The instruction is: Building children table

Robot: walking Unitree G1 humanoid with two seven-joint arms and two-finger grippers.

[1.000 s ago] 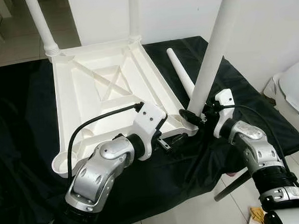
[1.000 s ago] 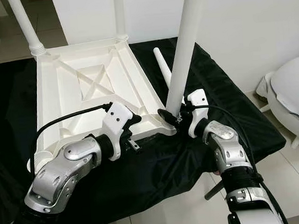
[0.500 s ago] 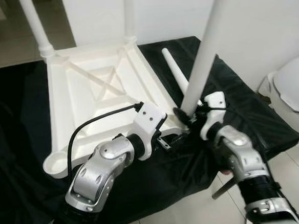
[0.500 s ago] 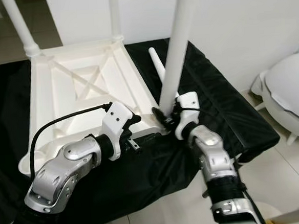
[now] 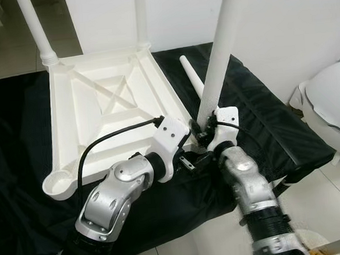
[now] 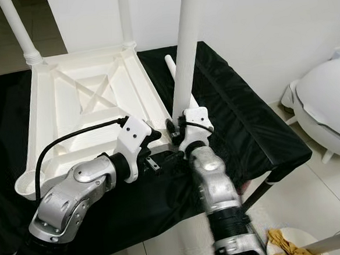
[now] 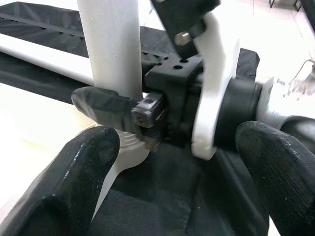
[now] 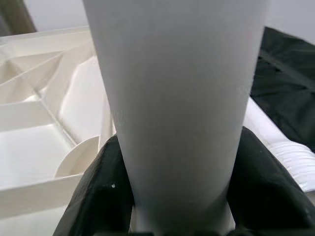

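Right wrist view is showing the right gripper clamping the white leg at the near right corner of the upturned table top.

Both black fingers are pressing on the leg, and the leg's top is running out of the picture. The left gripper is waiting just beside that corner with its jaws standing wide around nothing. A spare leg is lying on the black cloth beyond it, partly hidden behind the held leg.

White tabletop upside-down on cloth, legs upright, spare leg beside.
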